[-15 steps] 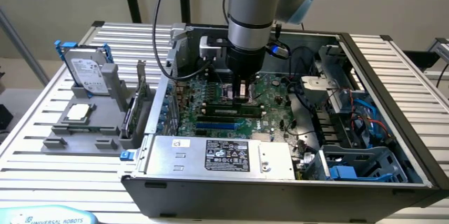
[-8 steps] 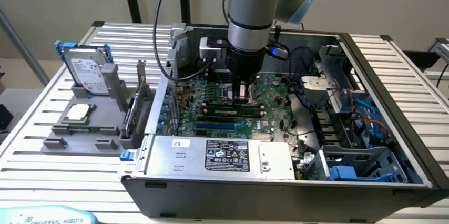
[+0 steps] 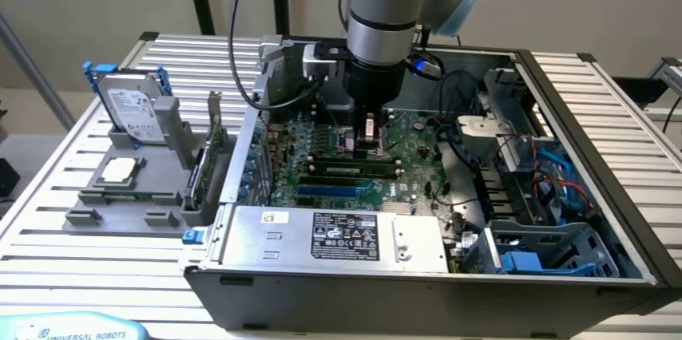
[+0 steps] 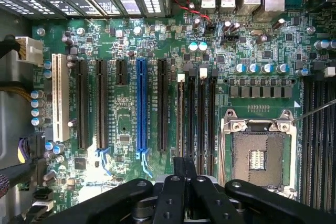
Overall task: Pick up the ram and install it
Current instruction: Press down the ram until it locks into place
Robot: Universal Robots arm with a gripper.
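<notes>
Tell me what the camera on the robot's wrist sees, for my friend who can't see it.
The robot's black pincer, shut, hangs just above a green motherboard inside a computer case. Below it run long black slots, one blue slot and one white slot, with an empty silver processor socket beside them.

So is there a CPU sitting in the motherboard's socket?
No, the wrist view shows the CPU socket open and bare, with nothing seated inside its metal frame.
</notes>
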